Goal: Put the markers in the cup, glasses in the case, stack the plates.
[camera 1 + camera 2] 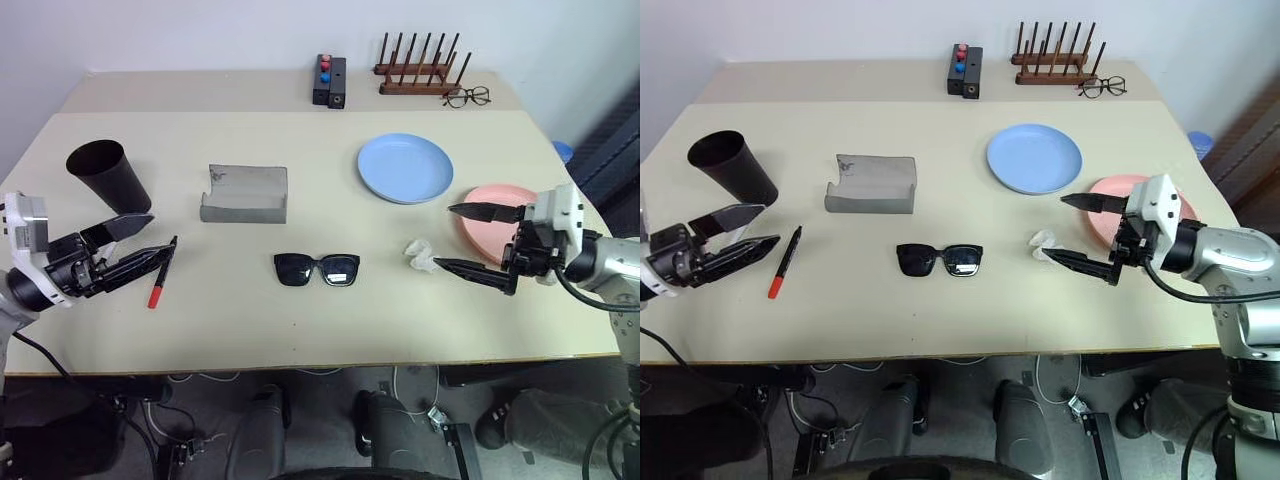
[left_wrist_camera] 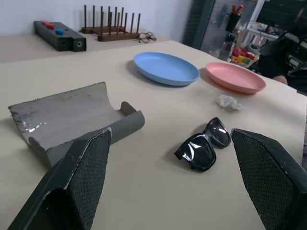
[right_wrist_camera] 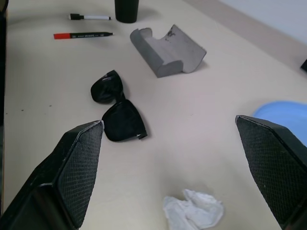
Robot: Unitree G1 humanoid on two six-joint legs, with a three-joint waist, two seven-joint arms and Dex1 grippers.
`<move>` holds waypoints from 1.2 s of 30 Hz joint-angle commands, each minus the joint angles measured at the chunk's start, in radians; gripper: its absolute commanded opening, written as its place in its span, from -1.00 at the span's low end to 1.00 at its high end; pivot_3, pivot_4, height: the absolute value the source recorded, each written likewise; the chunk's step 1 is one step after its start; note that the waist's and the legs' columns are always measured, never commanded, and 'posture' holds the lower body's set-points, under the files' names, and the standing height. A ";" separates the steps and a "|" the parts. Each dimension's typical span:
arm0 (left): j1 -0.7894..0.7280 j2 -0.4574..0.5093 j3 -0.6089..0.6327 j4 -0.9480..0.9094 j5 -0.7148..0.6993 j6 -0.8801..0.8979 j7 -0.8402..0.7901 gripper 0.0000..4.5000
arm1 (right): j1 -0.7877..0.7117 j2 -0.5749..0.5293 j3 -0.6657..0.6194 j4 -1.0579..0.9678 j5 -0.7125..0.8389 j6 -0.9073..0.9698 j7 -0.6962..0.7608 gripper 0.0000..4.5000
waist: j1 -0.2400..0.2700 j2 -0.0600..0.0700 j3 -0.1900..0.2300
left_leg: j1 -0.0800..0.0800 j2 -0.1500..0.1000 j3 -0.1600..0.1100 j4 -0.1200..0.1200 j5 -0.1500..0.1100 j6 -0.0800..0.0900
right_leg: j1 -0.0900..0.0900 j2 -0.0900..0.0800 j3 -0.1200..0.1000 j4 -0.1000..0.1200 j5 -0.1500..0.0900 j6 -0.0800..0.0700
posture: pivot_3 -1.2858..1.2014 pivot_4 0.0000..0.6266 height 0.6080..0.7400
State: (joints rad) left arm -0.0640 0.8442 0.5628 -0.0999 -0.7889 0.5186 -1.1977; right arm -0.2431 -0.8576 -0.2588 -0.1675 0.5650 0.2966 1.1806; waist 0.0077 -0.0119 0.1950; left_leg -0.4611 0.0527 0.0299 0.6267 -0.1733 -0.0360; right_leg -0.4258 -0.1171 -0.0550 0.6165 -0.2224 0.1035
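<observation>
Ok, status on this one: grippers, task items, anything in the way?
Left gripper and right gripper open, empty. Marker, sunglasses, both plates untouched on table. Tissue beside pink plate.

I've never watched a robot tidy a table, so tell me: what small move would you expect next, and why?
Probably the right gripper easing toward the blue plate. Its fingers are open and empty, the blue plate lies close to them, and the pink plate is close by too. The left gripper is open too, near the marker.
</observation>
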 commanded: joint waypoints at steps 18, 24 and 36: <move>0.051 0.048 0.087 0.007 0.047 0.014 0.129 0.83 | -0.208 0.136 0.088 0.027 0.038 0.004 -0.059 1.00 | -0.015 0.000 0.000 | 0.000 0.000 0.001 -0.003 0.001 0.002 | -0.001 0.000 0.000 -0.001 0.000 0.000 | 0.03 -0.52 1.00; 0.104 0.148 0.130 0.091 0.158 0.121 0.297 0.83 | -0.242 0.174 0.144 0.020 0.034 0.014 -0.055 1.00 | -0.016 0.000 0.000 | 0.000 0.000 0.001 -0.003 0.000 0.000 | -0.002 0.000 0.000 -0.001 0.000 0.000 | 0.03 -0.52 1.00; -0.131 0.194 0.007 0.289 0.265 0.283 0.527 0.83 | -0.324 0.384 0.300 0.016 -0.073 -0.021 -0.179 1.00 | -0.013 0.000 0.000 | 0.000 0.000 0.001 -0.006 0.001 -0.001 | -0.003 0.000 0.000 0.000 0.000 0.000 | 0.03 -0.52 1.00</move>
State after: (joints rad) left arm -0.1575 1.0083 0.5735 0.1636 -0.5398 0.7850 -0.6947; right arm -0.5546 -0.4765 0.0490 -0.1298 0.5142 0.3067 1.0256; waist -0.0057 -0.0121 0.1948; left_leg -0.4615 0.0525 0.0309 0.6208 -0.1724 -0.0370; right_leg -0.4287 -0.1170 -0.0554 0.6161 -0.2220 0.1035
